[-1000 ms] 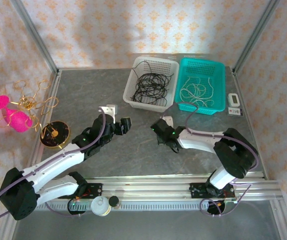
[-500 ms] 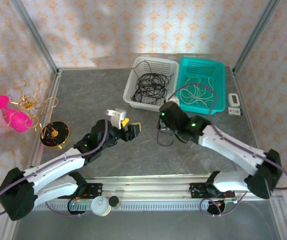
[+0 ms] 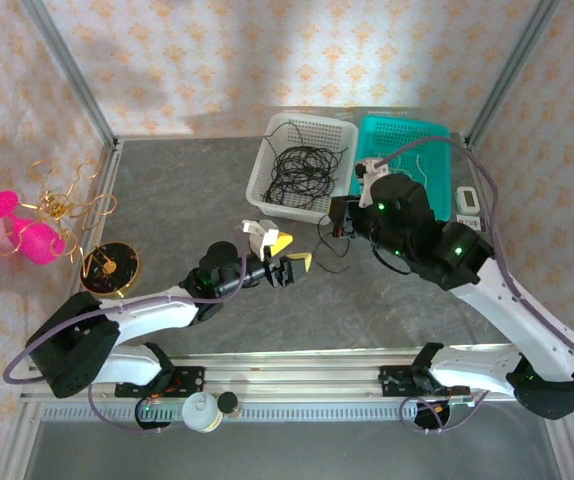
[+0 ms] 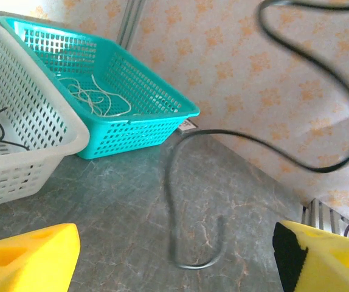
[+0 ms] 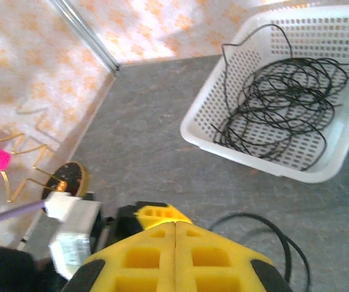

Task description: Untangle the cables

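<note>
Left pincer (image 3: 293,254) with yellow-padded fingers open wide, nothing between them, well above the grey marbled tabletop (image 3: 167,190). Right pincer (image 5: 176,240) closed, pads pressed together, gripping a thin black cable (image 4: 170,213) dangling in loose curves, lower end in the air well above the tabletop between the two arms. More black cables (image 3: 302,170) coiled in the white perforated plastic basket (image 3: 267,195). Thin white cables (image 4: 95,97) in the teal plastic basket (image 4: 144,100) just beside it.

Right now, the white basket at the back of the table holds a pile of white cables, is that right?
Not quite. The white basket does hold a pile, but of black cables, as the top external view shows. The white cables lie in the teal basket beside it.
</note>
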